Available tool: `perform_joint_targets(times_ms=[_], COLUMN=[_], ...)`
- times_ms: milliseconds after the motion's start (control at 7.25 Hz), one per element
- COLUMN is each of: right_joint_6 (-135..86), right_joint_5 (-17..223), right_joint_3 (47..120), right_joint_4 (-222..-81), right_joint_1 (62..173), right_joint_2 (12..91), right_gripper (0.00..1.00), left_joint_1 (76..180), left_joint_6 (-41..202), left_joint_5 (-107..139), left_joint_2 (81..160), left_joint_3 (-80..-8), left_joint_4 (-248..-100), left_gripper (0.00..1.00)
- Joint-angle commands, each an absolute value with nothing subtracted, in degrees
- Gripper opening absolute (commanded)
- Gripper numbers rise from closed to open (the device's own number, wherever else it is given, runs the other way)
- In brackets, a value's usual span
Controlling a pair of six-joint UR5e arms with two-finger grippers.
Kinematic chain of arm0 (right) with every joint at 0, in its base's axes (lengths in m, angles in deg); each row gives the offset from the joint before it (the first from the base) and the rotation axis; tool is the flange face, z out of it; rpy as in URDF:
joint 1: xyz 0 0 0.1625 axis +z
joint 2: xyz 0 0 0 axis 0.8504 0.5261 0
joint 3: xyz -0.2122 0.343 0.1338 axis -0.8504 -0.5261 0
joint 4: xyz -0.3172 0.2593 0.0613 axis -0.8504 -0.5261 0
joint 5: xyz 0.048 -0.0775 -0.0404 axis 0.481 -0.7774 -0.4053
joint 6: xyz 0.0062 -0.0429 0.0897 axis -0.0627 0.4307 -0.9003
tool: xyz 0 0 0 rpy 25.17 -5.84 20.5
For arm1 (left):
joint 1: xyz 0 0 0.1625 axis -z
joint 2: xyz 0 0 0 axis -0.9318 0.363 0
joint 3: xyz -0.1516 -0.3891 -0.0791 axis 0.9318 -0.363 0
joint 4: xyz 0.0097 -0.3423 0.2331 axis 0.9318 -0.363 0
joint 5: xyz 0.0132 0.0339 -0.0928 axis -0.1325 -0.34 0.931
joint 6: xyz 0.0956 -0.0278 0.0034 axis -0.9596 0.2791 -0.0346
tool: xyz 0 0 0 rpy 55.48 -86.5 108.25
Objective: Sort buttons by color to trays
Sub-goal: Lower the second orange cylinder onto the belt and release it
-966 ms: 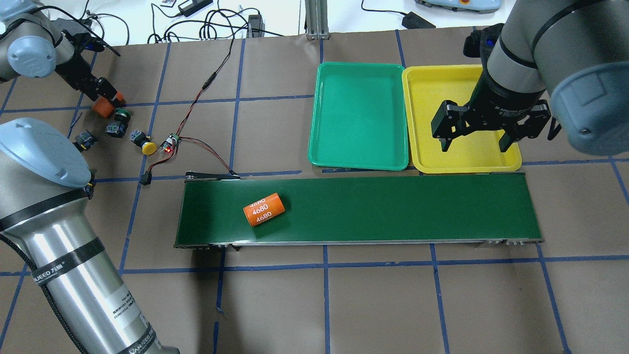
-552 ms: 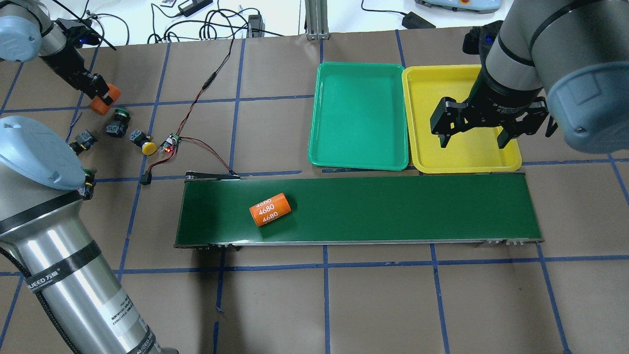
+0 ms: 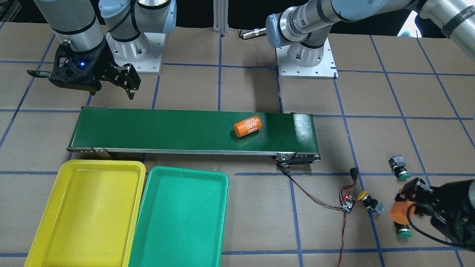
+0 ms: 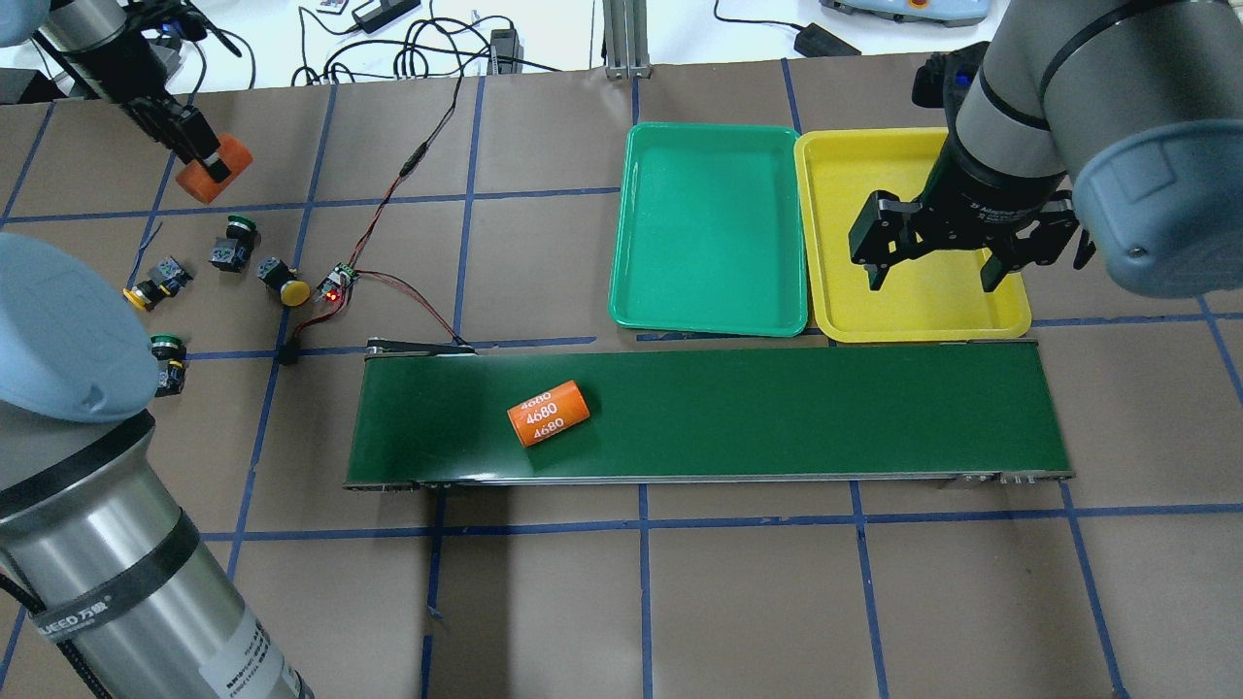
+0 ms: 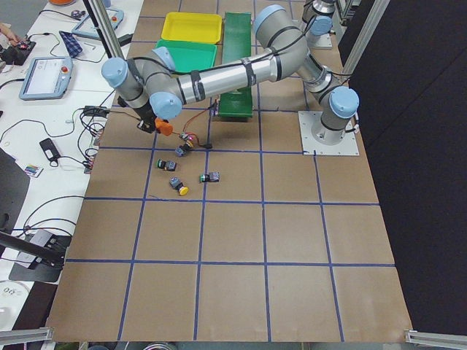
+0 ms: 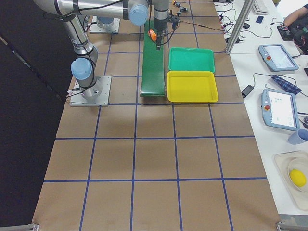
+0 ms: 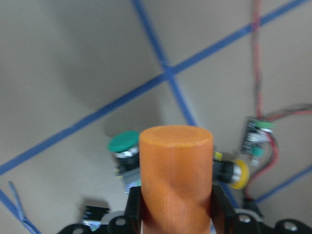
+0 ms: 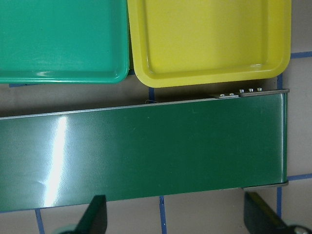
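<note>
You've got the left gripper (image 4: 202, 155) clamped on a plain orange cylinder (image 4: 216, 167), held above the table (image 4: 544, 621) toward its far left corner. In the left wrist view you see a black finger (image 7: 132, 207) pressed against each side of it. The right gripper (image 4: 933, 279) hangs over the right half of the conveyor belt, jaws spread wide with nothing between them.

You find all four buttons on the table at the robot's left, well apart from both trays. One green-cap button (image 4: 233, 243) lies just beside a yellow-cap button (image 4: 283, 281), and both are near the held cylinder. A second yellow-cap button (image 4: 155, 286) lies on its side farther left. A second green-cap button (image 4: 168, 354) is the one nearest the robot, just beside the left arm's grey joint cap in the overhead view.

The green tray (image 4: 714, 233) and the yellow tray sit side by side, rims about touching, on the far side of the conveyor belt (image 4: 777, 408) at its right half. Green is on the left in the overhead view. On the belt you've got a 4680 cylinder (image 4: 549, 413), orange, lying on its side left of the belt's middle. A small circuit board (image 4: 338, 280) with a red light sits near the yellow-cap button, with red and black wires running from it toward the belt's left end.
</note>
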State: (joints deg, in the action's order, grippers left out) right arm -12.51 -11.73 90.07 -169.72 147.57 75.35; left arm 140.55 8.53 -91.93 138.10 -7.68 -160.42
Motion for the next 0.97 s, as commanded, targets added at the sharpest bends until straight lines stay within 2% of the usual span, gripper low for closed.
perform_joint_targets(times_ms=[0, 276, 552, 828], right_joint_6=[-11.61, -12.56, -11.52, -11.60], right_joint_5=[-11.82, -11.48, -11.83, -11.30], right_joint_3=[90.13, 90.30, 89.43, 88.90], right_joint_4=[-169.73, -169.56, -169.38, -169.38], right_joint_1=[147.64, 147.47, 147.46, 147.46], right_joint_2=[75.07, 75.25, 75.94, 78.23], right_gripper=[1.00, 1.00, 1.00, 1.00], left_joint_1=[146.13, 150.34, 157.02, 157.84], left_joint_6=[6.48, 4.73, 3.57, 3.57], left_joint_5=[-91.40, -91.57, -94.38, -94.30], left_joint_2=[126.79, 116.85, 113.74, 112.16], left_joint_3=[-22.00, -35.81, -46.98, -57.97], left_joint_4=[-160.88, -158.70, -145.31, -135.09], left_gripper=[0.00, 0.00, 0.00, 0.00])
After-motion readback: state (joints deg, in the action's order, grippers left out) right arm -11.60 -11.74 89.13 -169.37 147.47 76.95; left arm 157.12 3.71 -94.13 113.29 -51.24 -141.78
